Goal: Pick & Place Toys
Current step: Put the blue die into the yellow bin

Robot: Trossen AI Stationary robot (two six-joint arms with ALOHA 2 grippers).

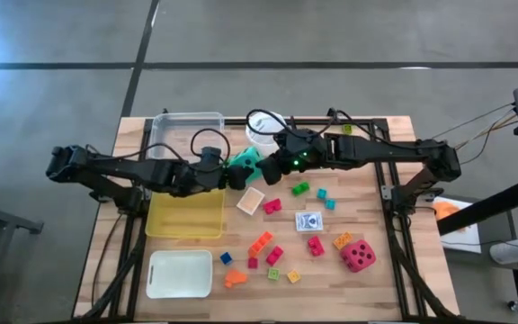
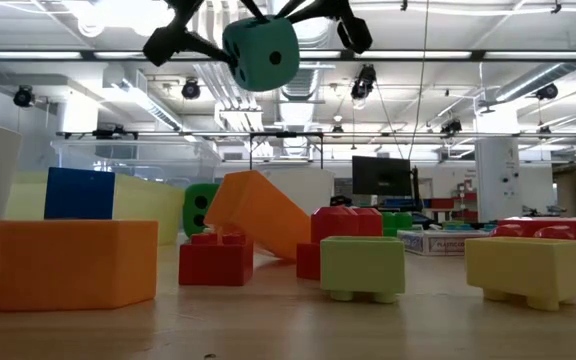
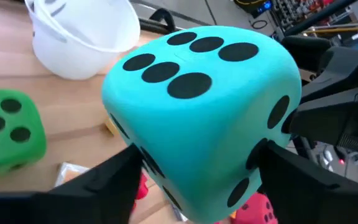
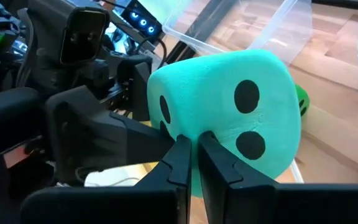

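Two grippers meet on one teal die [image 1: 244,163], which hangs in the air just above the centre of the high view, over the gap between the clear tray [image 1: 185,135] and the white cup [image 1: 265,129]; in the low view it floats at the top of the frame, well clear of the surface [image 1: 376,193]. The right gripper [image 4: 194,163] is clenched, pinching a fold of the die's lower corner between its closed fingers, and the dimpled foam around that pinch suggests a soft, light, squashy body that gives under pressure. The left gripper [image 3: 197,171] straddles the die with a finger on each of two adjacent faces; I cannot tell whether it is yet bearing on them or only close beside them. A grip across two flat opposite faces, near their middles, looks safer than a corner pinch, since foam can slip or spring out of a small bite. Being a cube, the die has no long axis; it hangs tilted, its six-dot face turned up toward the left wrist camera. A green die [image 3: 5,134] rests on the surface near the cup.
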